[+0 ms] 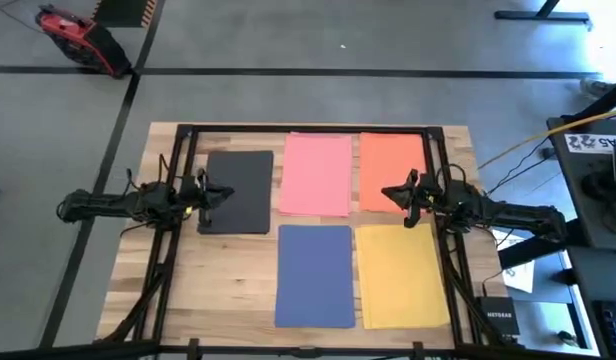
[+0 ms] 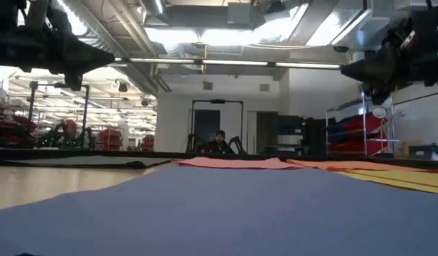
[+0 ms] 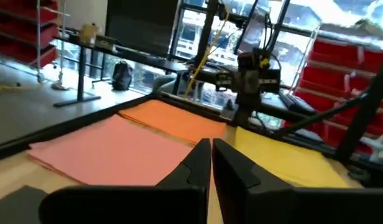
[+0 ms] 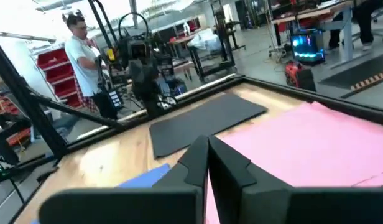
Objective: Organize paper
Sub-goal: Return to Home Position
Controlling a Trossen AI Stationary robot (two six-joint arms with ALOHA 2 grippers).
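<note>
Pale wood counter is covered by matte rectangular paper in two rows. At the back, a black sheet, a pink sheet and an orange-red sheet are laid left to right. In front, a blue sheet is set beside a yellow sheet. The left claw is raised, clenched empty, over the black sheet's left edge. The right claw, likewise clenched, is raised over the orange-red sheet.
</note>
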